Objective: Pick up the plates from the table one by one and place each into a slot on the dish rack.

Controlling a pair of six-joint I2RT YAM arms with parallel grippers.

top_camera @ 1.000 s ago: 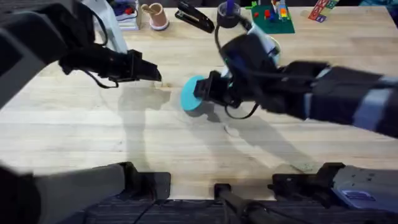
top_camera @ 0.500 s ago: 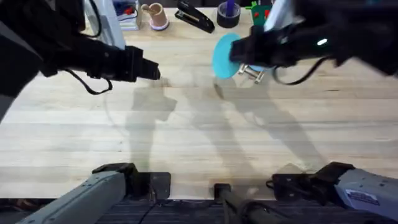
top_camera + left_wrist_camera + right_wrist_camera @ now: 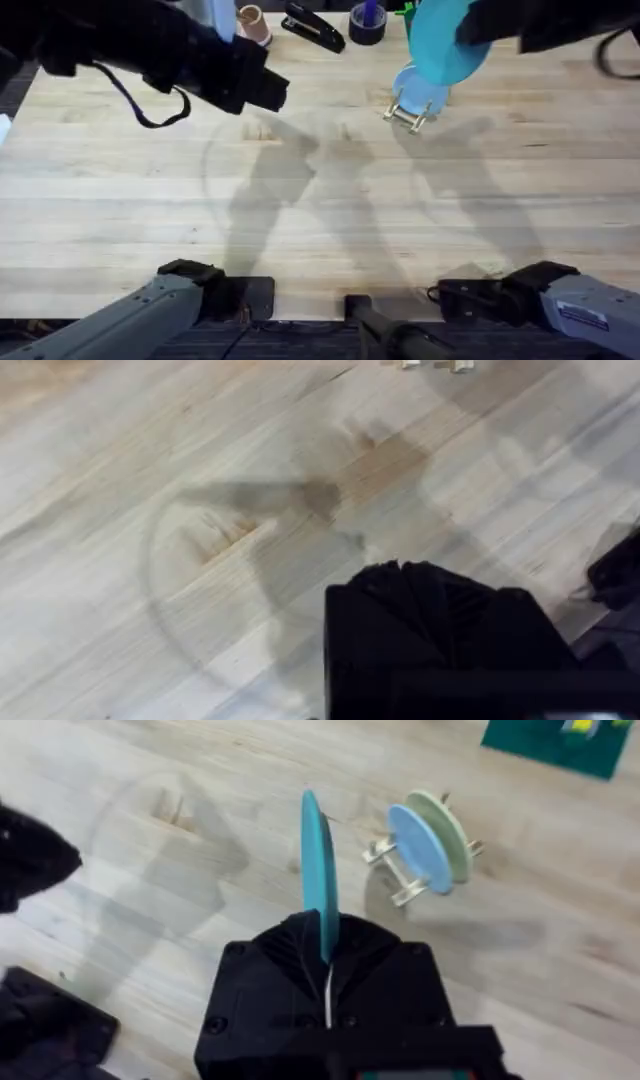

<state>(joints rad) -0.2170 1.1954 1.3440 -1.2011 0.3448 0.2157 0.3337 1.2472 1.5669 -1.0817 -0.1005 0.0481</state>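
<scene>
Right gripper (image 3: 326, 955) clenched on round turquoise plastic plate (image 3: 318, 870), held edge-up above the table.
Metal dish rack (image 3: 395, 870) holds two plates; left claw state unclear.

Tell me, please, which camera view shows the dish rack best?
The right wrist view: the dish rack stands unobstructed, with a pale blue and a cream plate upright in it. Overhead, the turquoise plate covers part of the rack. The left wrist view catches just its base at the edge.
</scene>
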